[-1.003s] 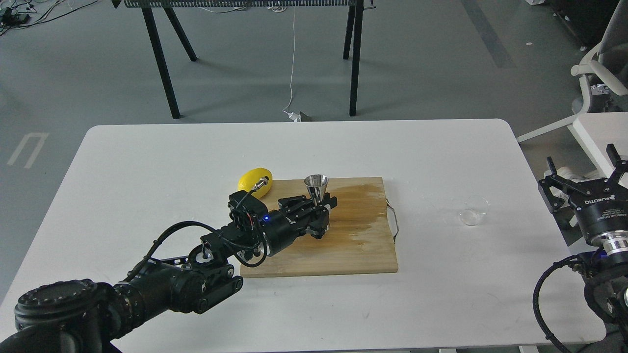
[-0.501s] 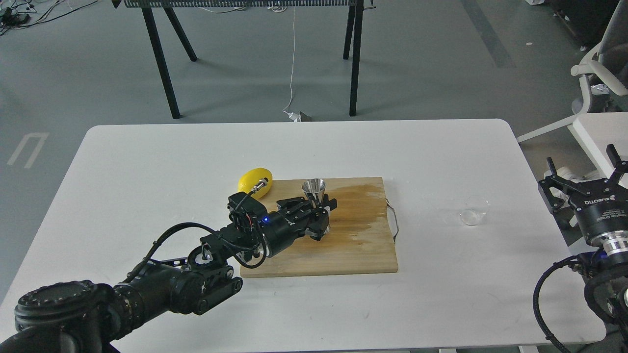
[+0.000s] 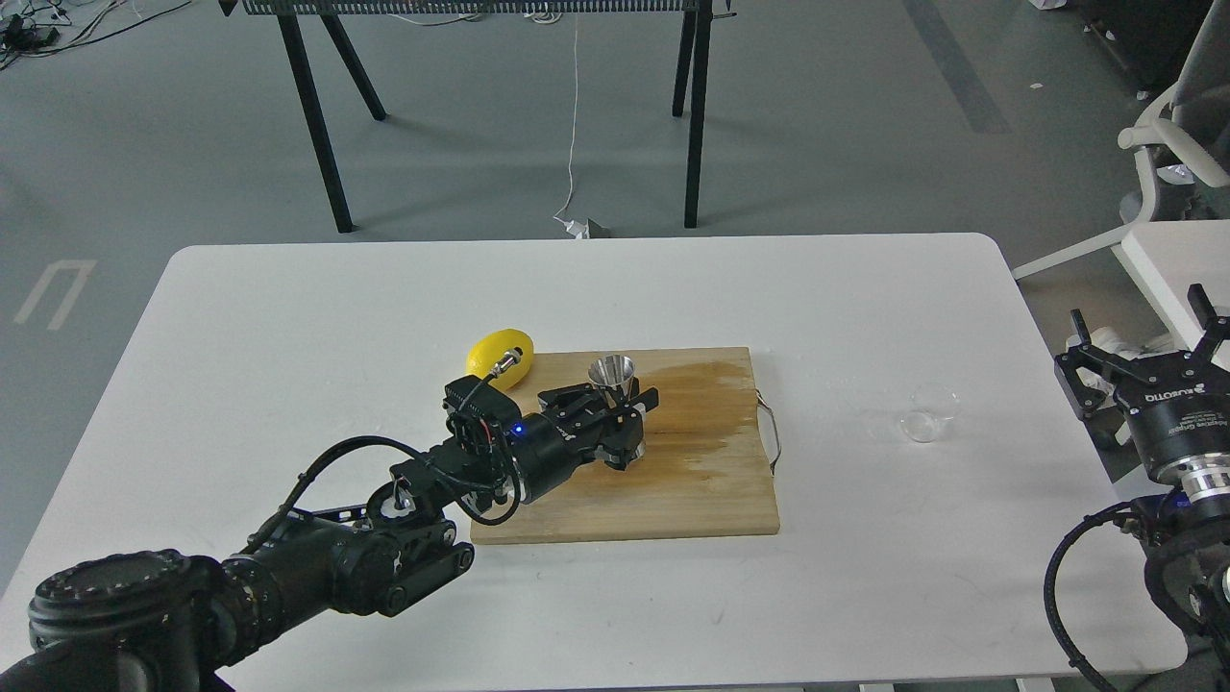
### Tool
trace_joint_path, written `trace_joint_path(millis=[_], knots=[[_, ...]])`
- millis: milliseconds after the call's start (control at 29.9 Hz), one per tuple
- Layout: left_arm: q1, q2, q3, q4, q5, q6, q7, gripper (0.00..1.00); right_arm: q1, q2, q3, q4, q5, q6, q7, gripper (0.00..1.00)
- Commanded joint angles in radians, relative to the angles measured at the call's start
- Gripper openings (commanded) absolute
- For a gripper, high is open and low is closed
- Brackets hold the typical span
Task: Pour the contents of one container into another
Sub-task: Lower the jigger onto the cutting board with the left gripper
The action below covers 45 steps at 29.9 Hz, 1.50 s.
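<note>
A shiny steel hourglass jigger (image 3: pixel 612 372) stands upright on the wooden cutting board (image 3: pixel 701 490). My left gripper (image 3: pixel 618 420) reaches in from the lower left and is shut on the jigger's narrow waist, hiding most of its lower cone. The small clear cup (image 3: pixel 930 412) sits alone on the white table to the right of the board. Just right of the cup, off the table's right edge, my right gripper (image 3: pixel 1143 332) points forward with its fingers spread open and nothing between them.
A yellow lemon (image 3: pixel 498 354) lies at the board's far left corner, right behind my left wrist. The board carries a dark wet stain (image 3: pixel 706 404) and a wire handle (image 3: pixel 771 432) on its right side. A white chair (image 3: pixel 1168 154) stands at the right.
The left gripper and the jigger have shifted only slightly. The cup and right gripper stayed put.
</note>
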Motion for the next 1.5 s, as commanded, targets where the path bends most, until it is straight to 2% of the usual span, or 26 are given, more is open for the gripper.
trace_joint_path(millis=[0, 201, 301, 401, 702, 869, 1471], knots=[[-0.002, 0.0, 0.0, 0.0, -0.001, 0.001, 0.0, 0.34, 0.002, 0.0, 0.0, -0.006, 0.0, 0.0, 0.0, 0.99], [0.0, 0.0, 0.0, 0.0, -0.001, 0.006, 0.0, 0.34, 0.0, 0.0, 0.0, -0.006, 0.0, 0.0, 0.0, 0.99], [-0.002, 0.0, 0.0, 0.0, -0.001, 0.006, 0.0, 0.38, 0.0, 0.0, 0.0, -0.006, 0.0, 0.0, 0.0, 0.99], [0.0, 0.0, 0.0, 0.0, -0.001, 0.006, 0.0, 0.51, 0.0, 0.0, 0.0, -0.006, 0.0, 0.0, 0.0, 0.99], [0.006, 0.0, 0.0, 0.0, -0.001, 0.006, 0.0, 0.65, -0.001, 0.0, 0.002, -0.006, 0.0, 0.0, 0.0, 0.99], [0.009, 0.0, 0.0, -0.003, -0.001, 0.007, 0.0, 0.86, -0.001, 0.0, 0.002, -0.006, 0.0, 0.0, 0.0, 0.99], [0.028, 0.0, -0.008, -0.029, -0.001, 0.007, 0.0, 0.92, -0.003, 0.0, 0.002, -0.006, 0.0, 0.0, 0.0, 0.99]])
